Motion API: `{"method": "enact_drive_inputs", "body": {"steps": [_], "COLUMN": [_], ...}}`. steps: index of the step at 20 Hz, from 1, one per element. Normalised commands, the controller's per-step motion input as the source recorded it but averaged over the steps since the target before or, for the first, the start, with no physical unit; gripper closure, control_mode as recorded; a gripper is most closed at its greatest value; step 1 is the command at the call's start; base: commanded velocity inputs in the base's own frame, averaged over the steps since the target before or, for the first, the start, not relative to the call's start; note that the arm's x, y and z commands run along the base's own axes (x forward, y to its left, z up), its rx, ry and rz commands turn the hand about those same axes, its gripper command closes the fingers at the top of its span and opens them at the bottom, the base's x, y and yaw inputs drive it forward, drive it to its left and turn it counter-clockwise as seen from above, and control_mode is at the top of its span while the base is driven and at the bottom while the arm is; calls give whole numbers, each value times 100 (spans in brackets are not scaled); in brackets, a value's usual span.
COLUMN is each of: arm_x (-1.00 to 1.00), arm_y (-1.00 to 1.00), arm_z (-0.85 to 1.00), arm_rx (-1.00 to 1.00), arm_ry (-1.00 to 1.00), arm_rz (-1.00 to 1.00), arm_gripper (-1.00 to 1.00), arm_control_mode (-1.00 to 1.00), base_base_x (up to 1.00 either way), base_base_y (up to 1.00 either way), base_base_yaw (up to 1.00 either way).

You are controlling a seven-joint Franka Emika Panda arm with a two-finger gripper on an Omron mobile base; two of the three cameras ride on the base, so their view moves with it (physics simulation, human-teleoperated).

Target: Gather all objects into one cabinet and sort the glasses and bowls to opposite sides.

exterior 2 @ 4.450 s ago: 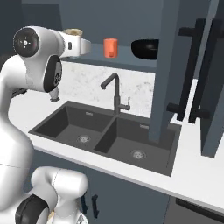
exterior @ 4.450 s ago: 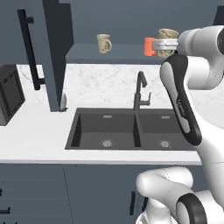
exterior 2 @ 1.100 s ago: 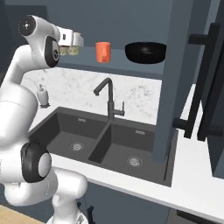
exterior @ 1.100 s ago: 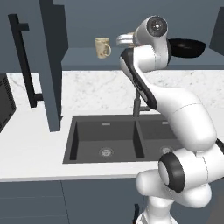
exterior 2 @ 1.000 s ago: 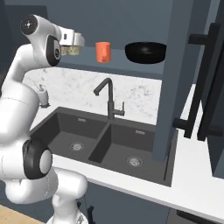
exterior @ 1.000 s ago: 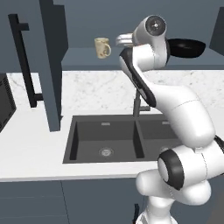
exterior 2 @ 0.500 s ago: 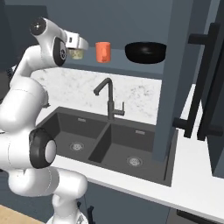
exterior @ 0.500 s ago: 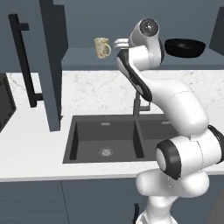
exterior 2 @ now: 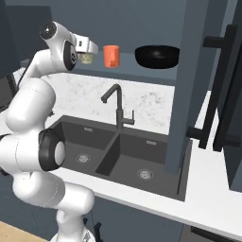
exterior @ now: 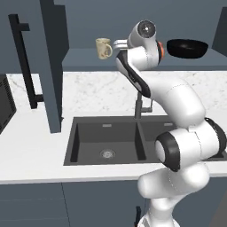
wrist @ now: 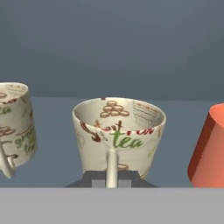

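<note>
Mug (wrist: 117,135) held by handle in closed gripper (wrist: 111,178), between beige mug (wrist: 15,124) left and orange mug (wrist: 209,146) right; could clip either if swung sideways.

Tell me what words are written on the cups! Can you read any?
"tea" in green letters, on the outside wall of the middle beige mug.
A brown word above it on the same mug: half hidden by the rim, not readable.
Green and brown lettering on the left beige mug: cut off and blurred, not readable.
The orange mug: no writing on the part that shows.
</note>
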Motion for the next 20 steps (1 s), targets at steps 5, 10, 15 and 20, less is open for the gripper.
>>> {"method": "enact_drive_inputs", "body": {"steps": [5,10,15,20], "arm_x": [39,27,15,2], "arm_y": [0,2,5,15], "arm_z": [-14,-13,-14,-17], "arm_rx": [0,0,0,0], "arm_ry": [0,0,0,0], "arm_rz": [0,0,0,0], "arm_gripper": [100,100,100,-100], "arm_control_mode": [-100,-100,-100,-100], "base_base_x": [0,0,0,0], "base_base_y": [0,0,0,0], "base_base_yaw": [0,0,0,0]}}
